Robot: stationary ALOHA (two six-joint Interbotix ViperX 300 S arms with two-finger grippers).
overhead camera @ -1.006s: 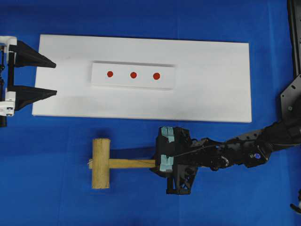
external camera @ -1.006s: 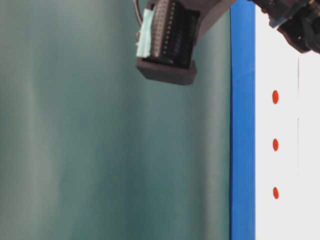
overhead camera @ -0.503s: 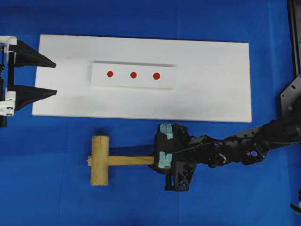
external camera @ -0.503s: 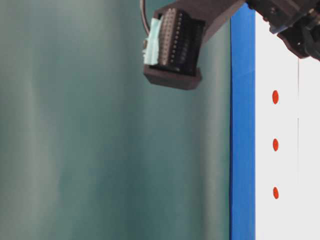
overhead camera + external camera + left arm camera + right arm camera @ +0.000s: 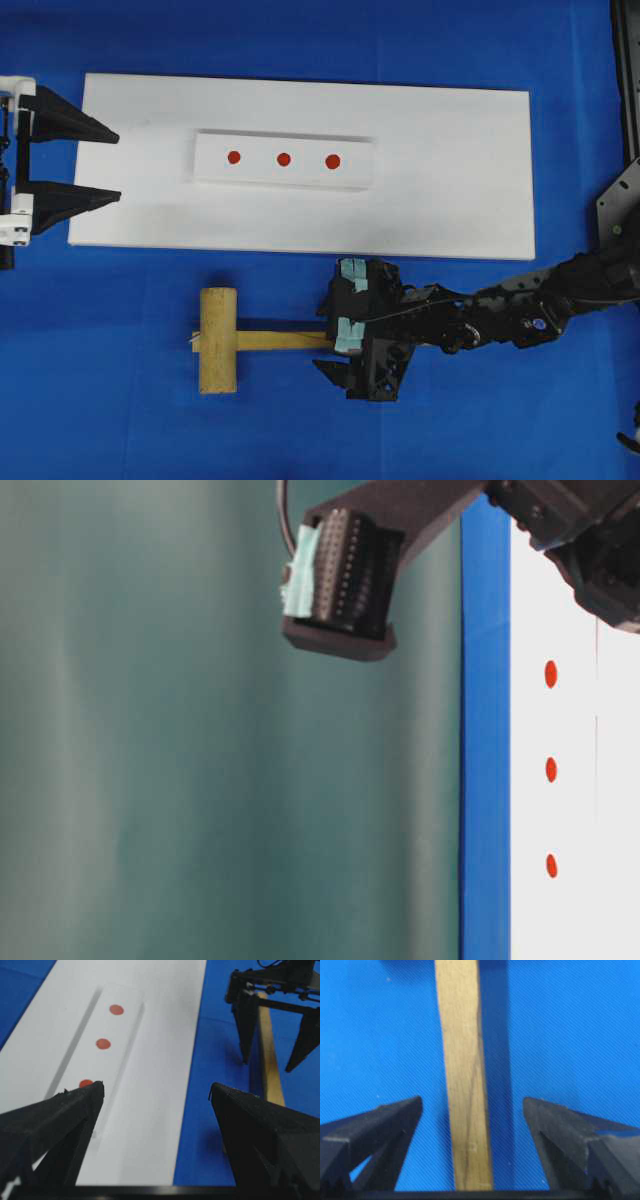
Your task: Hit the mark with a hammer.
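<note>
Two grippers in view, both with jaws spread wide and neither holding anything.

Right gripper (image 5: 335, 352): sits low over the blue cloth (image 5: 120, 430) in front of the white board (image 5: 450, 150). Its wrist view shows the hammer (image 5: 240, 340) handle running straight up the middle of the gap, with blue showing on either side between wood and each finger (image 5: 380, 1125). So the handle lies between the jaws but is not gripped. Judgement: this straddle is the one left after letting go of the handle.

Hammer: flat on the cloth, head to the left in the overhead view, handle pointing right into the right gripper. It lies just in front of the board's near edge, not on it. The head is well apart from the strip.

Mark (image 5: 333, 161): the right-most of three red dots in the overhead view, on the raised white strip (image 5: 283, 160) mid-board. Uncovered, with nothing above it.

Left gripper (image 5: 112, 166): parked at the board's left end, fingers pointing along the strip. Its camera looks down the row of dots, with the right gripper and handle off to one side. Judgement: it stays clear of the swing path and plays no part in the grasp.

Judgement: the strike could not be made as things lie, since the hammer is not held.
</note>
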